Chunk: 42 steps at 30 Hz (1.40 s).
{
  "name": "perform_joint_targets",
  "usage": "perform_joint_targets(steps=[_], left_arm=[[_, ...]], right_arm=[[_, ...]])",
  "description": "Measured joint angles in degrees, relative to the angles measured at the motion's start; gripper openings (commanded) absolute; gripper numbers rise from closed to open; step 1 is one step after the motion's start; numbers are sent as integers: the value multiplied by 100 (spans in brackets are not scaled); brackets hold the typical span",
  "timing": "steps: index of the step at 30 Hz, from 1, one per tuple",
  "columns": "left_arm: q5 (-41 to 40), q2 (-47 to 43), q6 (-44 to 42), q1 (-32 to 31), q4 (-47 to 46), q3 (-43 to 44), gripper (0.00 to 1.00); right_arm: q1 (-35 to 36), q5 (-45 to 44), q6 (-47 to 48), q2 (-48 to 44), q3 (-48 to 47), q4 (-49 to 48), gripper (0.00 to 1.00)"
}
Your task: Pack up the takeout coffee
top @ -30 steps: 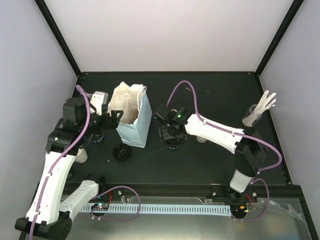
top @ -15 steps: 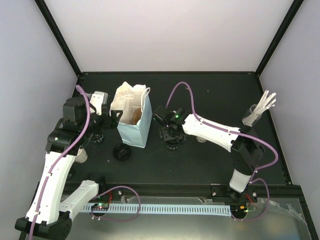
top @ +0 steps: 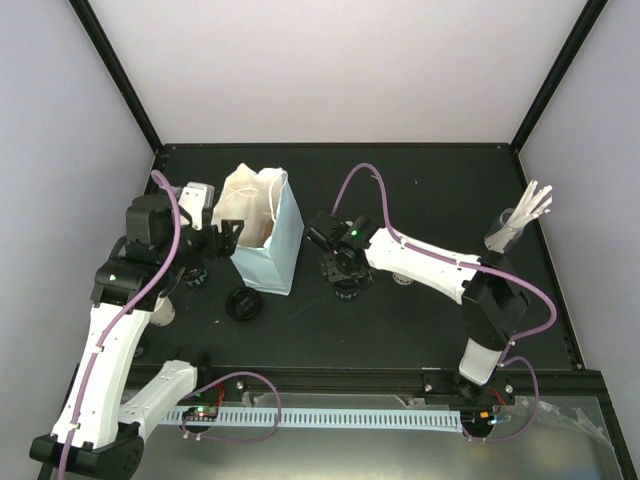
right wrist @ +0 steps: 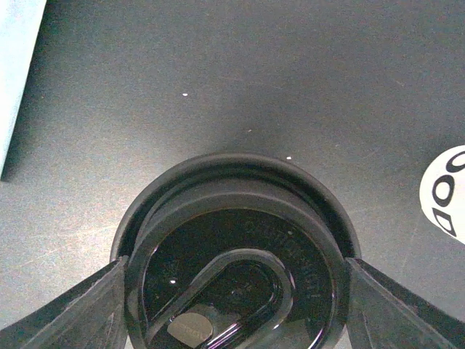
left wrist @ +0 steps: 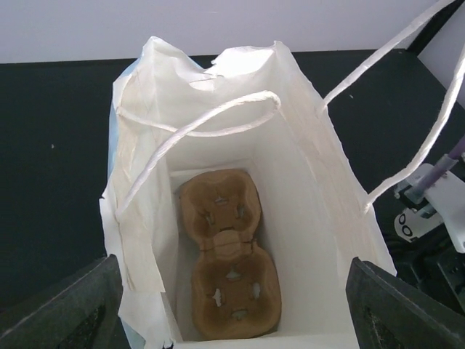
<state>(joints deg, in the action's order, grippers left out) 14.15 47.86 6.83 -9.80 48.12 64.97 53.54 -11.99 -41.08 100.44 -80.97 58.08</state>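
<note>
The right gripper (right wrist: 236, 291) stands over a cup (top: 347, 284) in the middle of the table (top: 430, 190). Its two fingers (right wrist: 80, 305) are on the left and the right side of the black lid (right wrist: 232, 240), directly at the rim. I cannot tell if they already press the cup or only stand beside it. Just left of this cup stands the light-blue paper bag (top: 270, 255), upright and with its mouth open. The left gripper (left wrist: 234, 298) is at the left side of the bag, above the mouth. It is spread wide and holds nothing. The brown cup carrier (left wrist: 229, 254) lies flat on the bottom of the bag, with its holes empty. The white handles (left wrist: 211, 120) hang loose over the mouth. A second lidded cup (top: 243, 303) stands on the table near the bag's near left corner. The glass of white sticks (top: 520, 222) is far at the right edge, well apart.
</note>
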Motion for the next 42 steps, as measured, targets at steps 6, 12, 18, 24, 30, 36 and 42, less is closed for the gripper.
perform_joint_targets(steps=[6,12,18,24,30,36,42], left_arm=[[-457,-2,-2,0,35,17,99],[-881,151,96,11,190,87,99],[-1117,651,315,131,393,243,99],[-966,662,317,188,435,243,99],[-680,649,173,188,431,234,99],[-479,319,-50,186,278,-15,99],[-483,229,-136,186,221,-44,99]], right_arm=[[0,-129,22,-155,-94,195,76],[-2,-221,133,-776,-157,284,76],[-2,-328,317,-1432,-229,387,76],[-2,-450,529,-1777,-391,490,76],[-2,-564,710,-2109,-533,535,76],[-2,-581,911,-2490,-560,483,76],[-2,-579,1097,-2800,-553,348,76]])
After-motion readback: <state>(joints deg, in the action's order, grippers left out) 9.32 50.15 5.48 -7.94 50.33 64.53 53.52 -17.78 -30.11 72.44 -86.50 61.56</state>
